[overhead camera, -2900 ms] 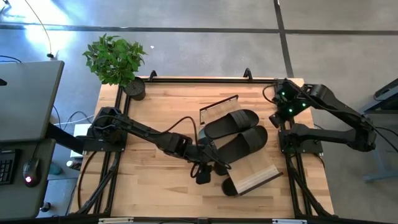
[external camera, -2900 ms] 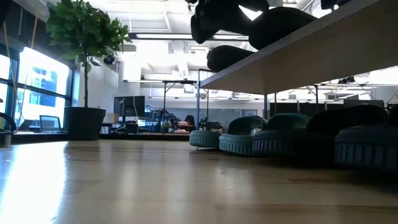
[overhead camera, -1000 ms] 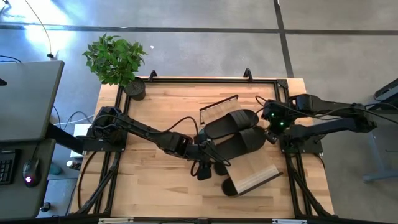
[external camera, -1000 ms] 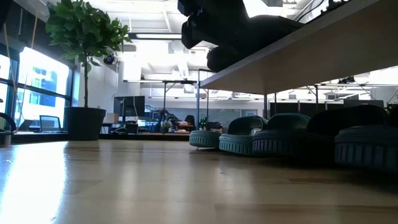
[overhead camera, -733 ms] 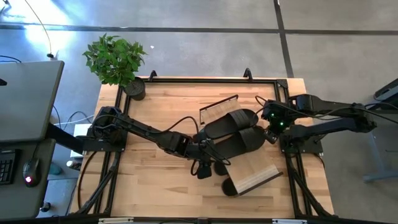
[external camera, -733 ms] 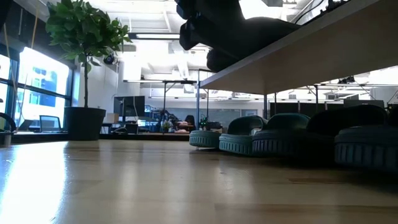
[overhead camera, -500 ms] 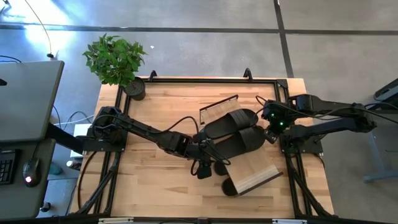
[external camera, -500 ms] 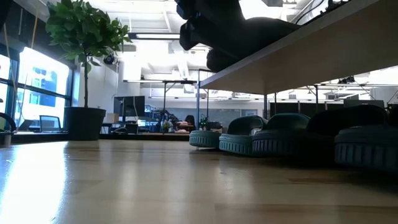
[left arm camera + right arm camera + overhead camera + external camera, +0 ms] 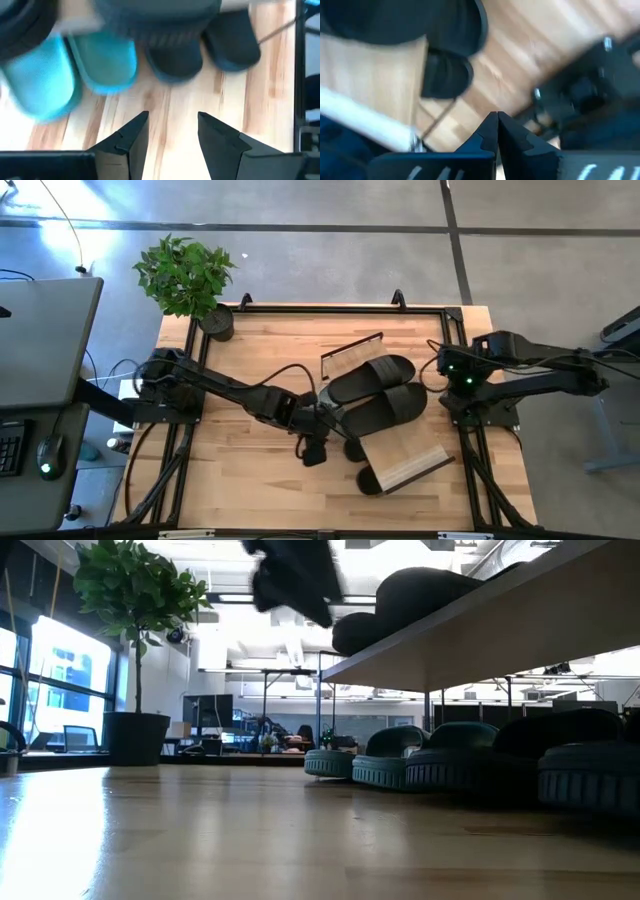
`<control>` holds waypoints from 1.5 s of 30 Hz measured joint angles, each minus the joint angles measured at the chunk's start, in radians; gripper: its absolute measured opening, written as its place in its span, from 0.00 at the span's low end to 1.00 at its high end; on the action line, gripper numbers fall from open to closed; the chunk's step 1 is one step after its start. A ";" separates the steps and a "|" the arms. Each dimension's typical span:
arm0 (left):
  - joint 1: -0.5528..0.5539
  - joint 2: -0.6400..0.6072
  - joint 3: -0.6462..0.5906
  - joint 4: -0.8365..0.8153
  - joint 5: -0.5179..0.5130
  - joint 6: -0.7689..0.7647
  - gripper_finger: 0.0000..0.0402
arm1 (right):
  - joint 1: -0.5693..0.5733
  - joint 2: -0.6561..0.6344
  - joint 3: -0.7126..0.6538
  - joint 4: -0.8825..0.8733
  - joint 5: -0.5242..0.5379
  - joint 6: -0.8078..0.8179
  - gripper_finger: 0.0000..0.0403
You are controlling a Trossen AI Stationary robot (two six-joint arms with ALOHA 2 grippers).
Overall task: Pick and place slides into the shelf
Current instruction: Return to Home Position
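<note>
High view looks straight down on the shelf, which lies askew on the right half of the desk with a black pair of slides on its sloping plank. Left wrist view shows more slides tucked beneath it, a sage-green pair and another black pair, heels poking out. The left hand hangs just beside the shelf, on the side facing the desk's left edge, fingers apart and holding nothing. The right hand sits by the desk's right edge, fingers pressed together, empty. All six slides look stowed, so this reads as the return to rest. Next, each arm should lift clear and fold back without clipping the shelf.
</note>
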State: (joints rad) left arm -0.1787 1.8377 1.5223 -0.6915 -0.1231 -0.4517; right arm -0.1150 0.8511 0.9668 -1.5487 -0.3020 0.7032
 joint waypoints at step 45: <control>0.416 -0.794 0.001 0.595 -0.016 0.437 0.38 | 0.007 -0.428 0.450 1.272 0.091 -0.568 0.00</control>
State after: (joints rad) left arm 0.2377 1.0440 1.5234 -0.0961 -0.1390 -0.0151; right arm -0.1084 0.4234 1.4167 -0.2772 -0.2110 0.1354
